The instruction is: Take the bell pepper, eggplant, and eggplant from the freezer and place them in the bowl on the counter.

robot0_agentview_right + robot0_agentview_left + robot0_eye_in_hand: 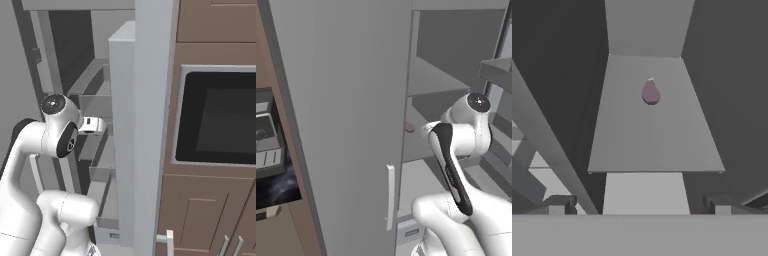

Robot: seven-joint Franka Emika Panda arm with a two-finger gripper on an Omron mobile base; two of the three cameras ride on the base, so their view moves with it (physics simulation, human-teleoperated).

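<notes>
The freezer stands open, its door swung to the right and grey shelves bared; the flat grey door (346, 125) with a slim white handle (390, 197) on the left is shut. One purple eggplant (650, 92) lies near the back of a grey shelf (652, 145); it also peeks out as a small pinkish shape (409, 127) at the shut door's edge. My gripper (639, 206) is open and empty, held in front of that shelf, well short of the eggplant. The hand (92, 125) reaches into the freezer. The bell pepper and the bowl are out of view.
The black marbled counter (276, 187) lies left of the freezer door, with a grey appliance (266, 137) on it. On the right are taupe cabinets (210, 215) and a built-in black oven (220, 115). The door's edge (150, 125) stands close to my arm (453, 160).
</notes>
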